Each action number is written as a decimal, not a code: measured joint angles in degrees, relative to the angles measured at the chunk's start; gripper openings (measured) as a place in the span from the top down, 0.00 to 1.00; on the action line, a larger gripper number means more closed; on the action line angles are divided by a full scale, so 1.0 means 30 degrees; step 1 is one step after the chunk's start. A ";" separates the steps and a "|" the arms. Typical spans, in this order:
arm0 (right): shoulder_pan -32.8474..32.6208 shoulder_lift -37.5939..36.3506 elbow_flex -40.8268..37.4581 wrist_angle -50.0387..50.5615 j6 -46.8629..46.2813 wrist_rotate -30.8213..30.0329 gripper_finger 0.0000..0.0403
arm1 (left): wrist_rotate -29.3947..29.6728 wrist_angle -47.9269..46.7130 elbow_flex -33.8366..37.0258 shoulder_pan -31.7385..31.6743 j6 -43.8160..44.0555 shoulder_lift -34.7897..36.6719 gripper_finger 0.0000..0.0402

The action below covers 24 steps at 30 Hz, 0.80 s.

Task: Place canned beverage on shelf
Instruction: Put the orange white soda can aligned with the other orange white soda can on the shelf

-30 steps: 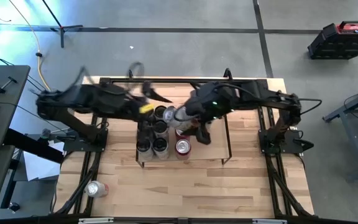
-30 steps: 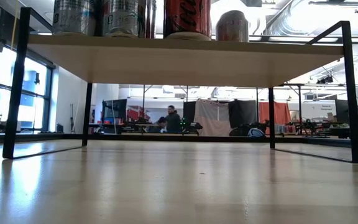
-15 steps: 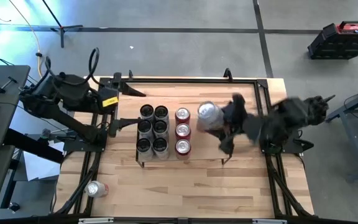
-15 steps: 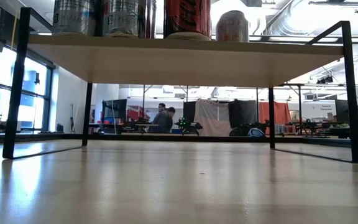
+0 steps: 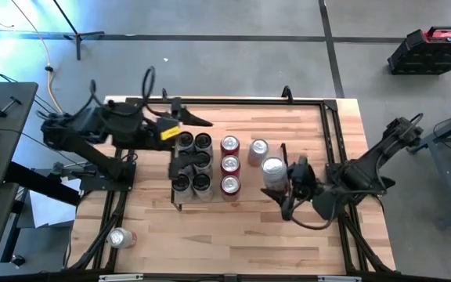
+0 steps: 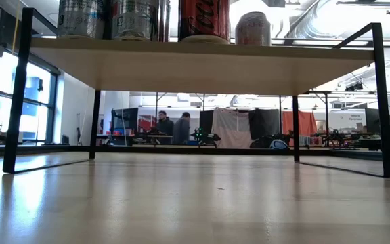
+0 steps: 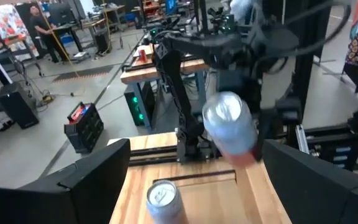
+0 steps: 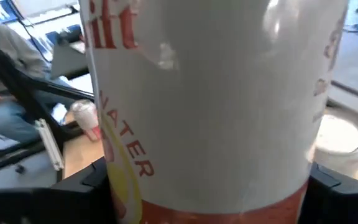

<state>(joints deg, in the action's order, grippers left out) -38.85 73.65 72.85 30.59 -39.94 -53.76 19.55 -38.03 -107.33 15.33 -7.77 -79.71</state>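
The shelf [image 5: 253, 194] is a low light-wood board on black wire end frames in the middle of the table. On it stand two columns of dark cans [image 5: 193, 161], a column of three red cans [image 5: 229, 164] and one white can [image 5: 258, 149]. My right gripper [image 5: 282, 182] is shut on another white can [image 5: 272, 169] with orange lettering, above the shelf's right part. My left gripper [image 5: 190, 133] is open and empty over the shelf's far left corner; its fingers [image 7: 92, 177] stand wide apart. My right gripper pinches the white can's side wall [image 8: 123, 186] between its two fingers, one finger [image 8: 331, 186] on each side. The fingers come about level from the table's right side. The can is lifted clear of the shelf, about upright, its silver top [image 7: 224, 109] up.
A silver can [image 5: 118, 237] stands on the table near its near left corner. Black rails [image 5: 331, 133] edge the tabletop. In the low view the space under the shelf [image 6: 195, 64] is free, and people [image 6: 171, 127] stand far off in the room behind.
My right gripper has carried the white can from over the shelf's middle toward the table's right edge, then toward the near edge, with the can staying about upright. My left gripper has drawn back toward the left edge, then come back to the shelf's far left corner.
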 joint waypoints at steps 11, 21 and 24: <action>-0.0390 -0.0340 -0.4804 -0.7254 0.4456 0.1129 0.30 | 0.0136 0.1990 0.0007 0.0093 0.3578 -0.1762 0.12; -0.0468 -0.0175 -0.8618 -1.2035 0.6946 0.0723 0.30 | 0.2656 0.2063 0.0007 0.0842 0.6212 -0.1743 0.12; -0.0468 -0.0175 -0.9143 -1.2179 0.6981 0.0645 0.30 | 0.2775 0.1946 0.0007 0.1007 0.6207 -0.1694 0.12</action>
<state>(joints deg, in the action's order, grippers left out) -40.25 73.12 45.43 -5.95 -19.00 -51.83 27.87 -32.19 -107.31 18.35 10.85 -84.79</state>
